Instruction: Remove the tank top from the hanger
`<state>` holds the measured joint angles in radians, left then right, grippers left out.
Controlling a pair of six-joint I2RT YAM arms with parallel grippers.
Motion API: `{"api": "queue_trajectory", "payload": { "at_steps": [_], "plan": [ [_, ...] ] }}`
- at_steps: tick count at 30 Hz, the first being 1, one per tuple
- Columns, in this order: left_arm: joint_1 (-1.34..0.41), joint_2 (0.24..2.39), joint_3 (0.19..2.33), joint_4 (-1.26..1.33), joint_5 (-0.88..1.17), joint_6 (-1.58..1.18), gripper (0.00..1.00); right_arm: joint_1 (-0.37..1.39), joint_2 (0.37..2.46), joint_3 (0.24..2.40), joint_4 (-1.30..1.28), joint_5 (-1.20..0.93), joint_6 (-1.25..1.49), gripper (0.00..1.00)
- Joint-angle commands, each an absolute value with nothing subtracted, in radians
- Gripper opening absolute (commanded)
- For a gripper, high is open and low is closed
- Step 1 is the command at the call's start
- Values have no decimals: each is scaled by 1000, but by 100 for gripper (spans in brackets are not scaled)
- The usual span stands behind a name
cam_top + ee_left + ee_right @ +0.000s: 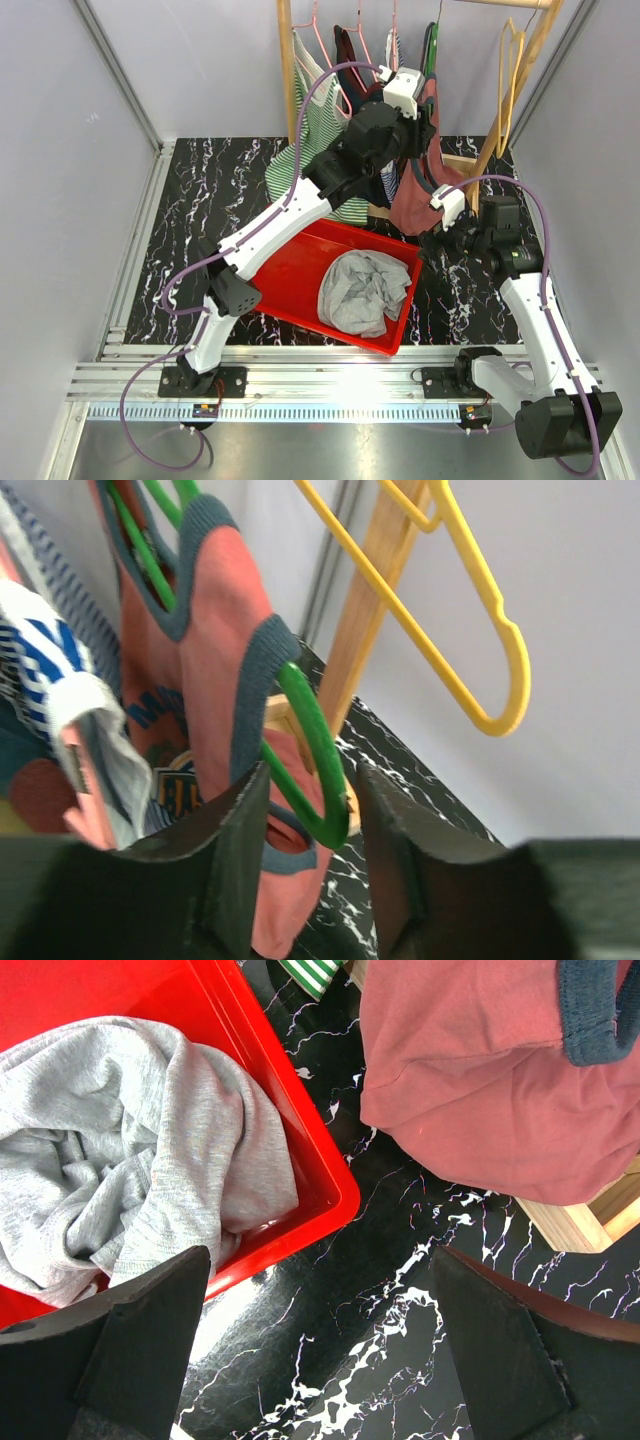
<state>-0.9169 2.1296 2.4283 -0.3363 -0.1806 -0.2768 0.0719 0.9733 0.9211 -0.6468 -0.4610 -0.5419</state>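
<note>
Two pale walls flank black marbled tabletop (tank top hanging at rear).

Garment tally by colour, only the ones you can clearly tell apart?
Grey: 1, the grey garment in the red bin
Pink: 1, the pink tank top on the green hanger
Green-striped: 1, the green-striped top
Blue-striped: 1, the blue-striped garment
Total: 4; others on the wooden rack overlap too much to count.

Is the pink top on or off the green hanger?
On. The pink top hangs with its strap over the green hanger.
</note>
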Motion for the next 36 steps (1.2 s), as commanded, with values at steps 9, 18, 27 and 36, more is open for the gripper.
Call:
{"api": "queue_trajectory", "payload": {
  "at_steps": [9, 18, 27, 36],
  "plan": [
    [-907, 2146, 2480, -235, -293, -160, 31, 71, 954, 919, -612, -460, -548, 100],
    [-907, 2146, 2477, -218, -356, -95, 36, 71, 953, 919, -614, -462, -549, 100],
    [-907, 2163, 2468, -213, -379, -60, 23, 71, 953, 919, -614, -463, -549, 100],
    [-897, 2132, 2441, -154, -382, -78, 0, 69, 951, 919, -615, -469, -549, 100]
  ]
}}
